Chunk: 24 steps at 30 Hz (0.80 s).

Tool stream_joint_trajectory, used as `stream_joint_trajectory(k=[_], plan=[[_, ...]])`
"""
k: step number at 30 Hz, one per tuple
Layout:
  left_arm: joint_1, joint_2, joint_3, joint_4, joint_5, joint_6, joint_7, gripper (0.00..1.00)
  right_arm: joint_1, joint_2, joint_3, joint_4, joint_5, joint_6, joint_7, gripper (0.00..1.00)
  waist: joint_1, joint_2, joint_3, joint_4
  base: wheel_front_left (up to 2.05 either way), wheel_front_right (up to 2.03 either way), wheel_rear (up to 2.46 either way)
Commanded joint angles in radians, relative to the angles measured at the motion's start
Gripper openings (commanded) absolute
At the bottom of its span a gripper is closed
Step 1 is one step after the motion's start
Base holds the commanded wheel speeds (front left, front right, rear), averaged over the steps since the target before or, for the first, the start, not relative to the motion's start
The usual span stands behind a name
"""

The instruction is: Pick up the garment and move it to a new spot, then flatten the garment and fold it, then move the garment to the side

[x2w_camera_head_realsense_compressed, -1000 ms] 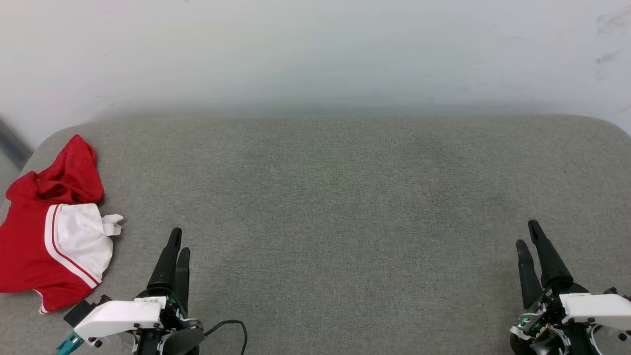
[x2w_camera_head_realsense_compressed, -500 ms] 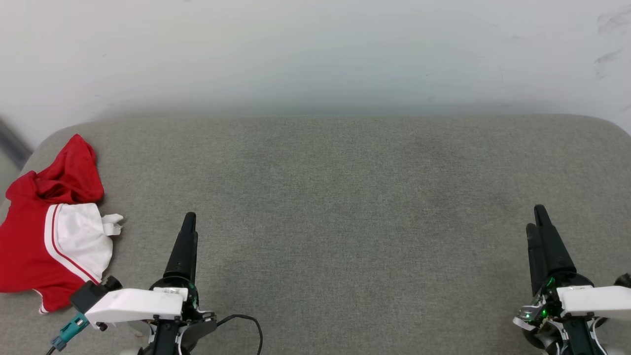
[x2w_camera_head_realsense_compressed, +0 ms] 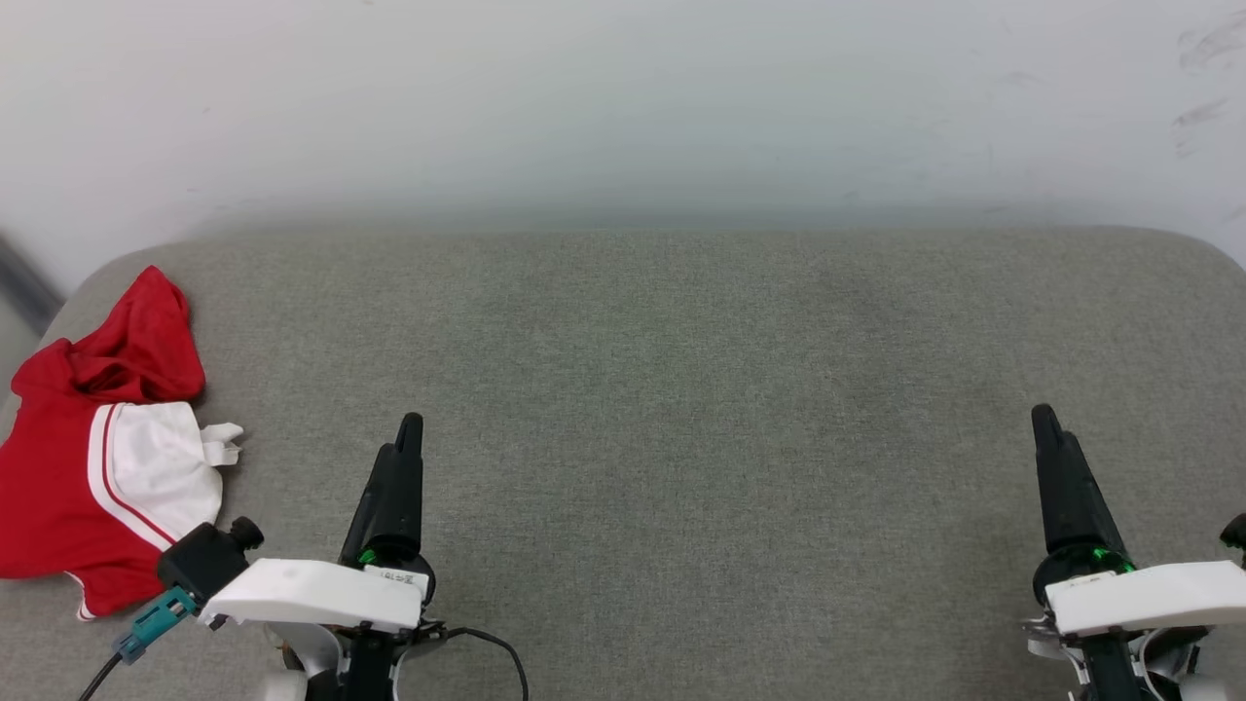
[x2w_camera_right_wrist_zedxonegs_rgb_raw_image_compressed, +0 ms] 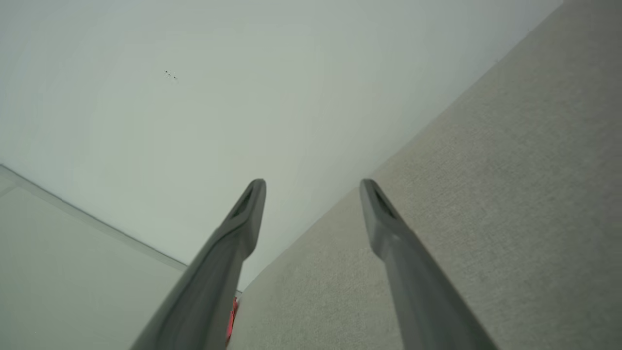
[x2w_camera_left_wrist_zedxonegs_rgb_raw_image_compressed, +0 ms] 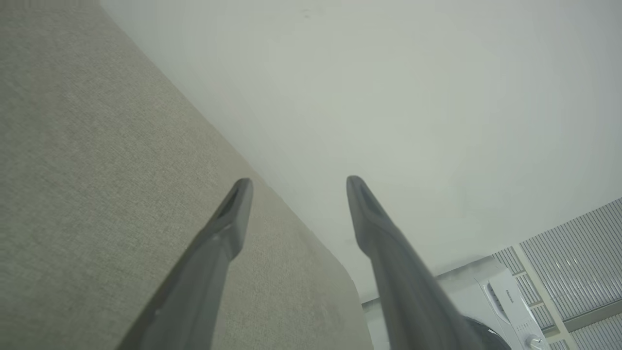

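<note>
The garment (x2w_camera_head_realsense_compressed: 88,467), a red shirt with a white, stripe-trimmed sleeve, lies crumpled at the far left edge of the grey cushioned surface (x2w_camera_head_realsense_compressed: 681,389). A sliver of its red cloth (x2w_camera_right_wrist_zedxonegs_rgb_raw_image_compressed: 232,318) peeks past a finger in the right wrist view. My left gripper (x2w_camera_head_realsense_compressed: 407,433) hovers near the front, right of the garment and apart from it, turned edge-on in the head view. Its wrist view shows the left gripper (x2w_camera_left_wrist_zedxonegs_rgb_raw_image_compressed: 296,187) open with nothing between the fingers. My right gripper (x2w_camera_head_realsense_compressed: 1044,421) stands at the front right, and in its wrist view the right gripper (x2w_camera_right_wrist_zedxonegs_rgb_raw_image_compressed: 311,189) is open and empty.
A pale wall (x2w_camera_head_realsense_compressed: 623,107) rises just behind the surface. A white appliance (x2w_camera_left_wrist_zedxonegs_rgb_raw_image_compressed: 505,301) and slatted blinds (x2w_camera_left_wrist_zedxonegs_rgb_raw_image_compressed: 573,253) show past the surface's corner in the left wrist view. A cable (x2w_camera_head_realsense_compressed: 496,652) trails from the left wrist.
Both grippers have rolled about their wrists, so their fingers now line up edge-on in the head view. The left gripper has shifted right and forward. The garment has not moved.
</note>
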Motion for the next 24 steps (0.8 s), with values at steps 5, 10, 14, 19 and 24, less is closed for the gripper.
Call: stream_joint_trajectory(k=[5, 10, 14, 19, 24], plan=[[-0.036, 0.002, -0.023, -0.008, 0.174, 0.013, -0.026, 1.00, -0.002, 0.001, 0.003, -0.017, -0.178, 0.000, -0.025, 1.00, 0.0000, 0.0000, 0.000, 0.000, 0.00, 0.00, 0.00], [-0.037, 0.003, -0.042, 0.003, 0.299, 0.033, -0.042, 1.00, 0.002, 0.007, -0.004, -0.019, -0.284, 0.000, -0.021, 1.00, 0.0000, 0.0000, -0.001, -0.001, 0.00, 0.00, 0.00], [-0.041, 0.003, -0.048, 0.009, 0.379, 0.047, -0.054, 1.00, 0.004, 0.012, -0.009, -0.028, -0.342, 0.000, -0.019, 1.00, 0.0000, 0.0000, -0.001, -0.002, 0.00, 0.00, 0.00], [-0.045, 0.008, -0.055, 0.020, 0.479, 0.057, -0.068, 1.00, 0.006, 0.015, -0.014, -0.039, -0.420, 0.000, -0.009, 1.00, 0.0000, 0.0000, 0.000, -0.003, 0.00, 0.00, 0.00], [-0.048, 0.012, -0.066, 0.031, 0.559, 0.066, -0.082, 1.00, 0.013, 0.016, -0.015, -0.051, -0.497, 0.000, -0.002, 1.00, 0.0000, 0.0000, -0.001, -0.001, 0.00, 0.00, 0.00]])
